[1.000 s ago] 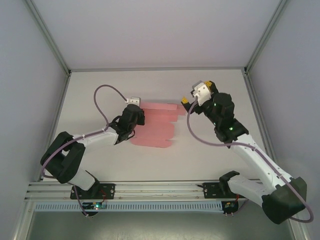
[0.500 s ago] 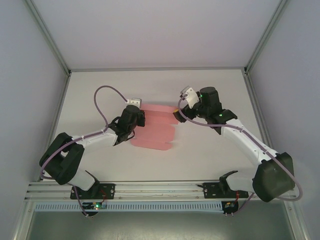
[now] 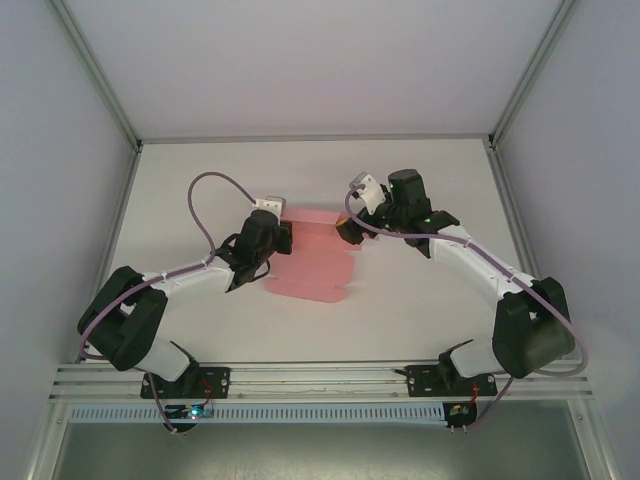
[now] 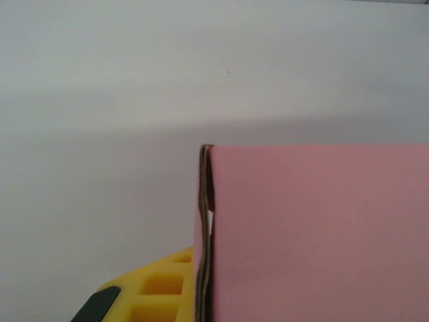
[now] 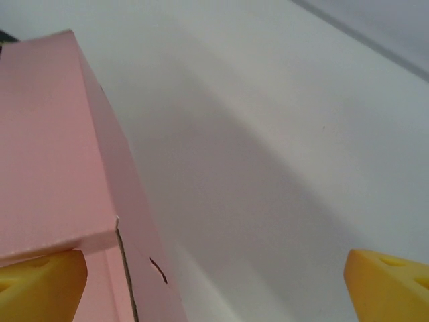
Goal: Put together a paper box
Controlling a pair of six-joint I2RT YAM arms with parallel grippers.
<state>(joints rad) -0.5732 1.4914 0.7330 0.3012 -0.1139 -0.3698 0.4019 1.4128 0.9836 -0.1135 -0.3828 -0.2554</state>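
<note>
Lying on the table (image 3: 440,180), the paper box (image 3: 310,268) looks only partly formed: near flaps rest flat, the left gripper (image 3: 283,238) is clamped on its left edge, and farther back the right gripper (image 3: 347,228), jaws wide apart, meets a folded far-right corner.

**Matt card, dull tabletop, ribbed yellow pads**

The pink thin-card paper box (image 3: 312,262) is smooth, matt paperboard. In the left wrist view its cut edge shows brownish, slightly wavy layered plies. The white tabletop (image 3: 420,310) under it looks smooth and matt, taking soft shadows. The left claw (image 3: 284,238) has a yellow fingertip (image 4: 155,276) moulded in a square waffle grid, dull like rubber or soft plastic. The right claw (image 3: 347,228) has yellow pads (image 5: 40,282) with moulded holes. The white arm shells (image 3: 190,281) are plastic with a slight sheen. The rail (image 3: 300,378) along the tabletop's near edge is bare brushed metal.
</note>
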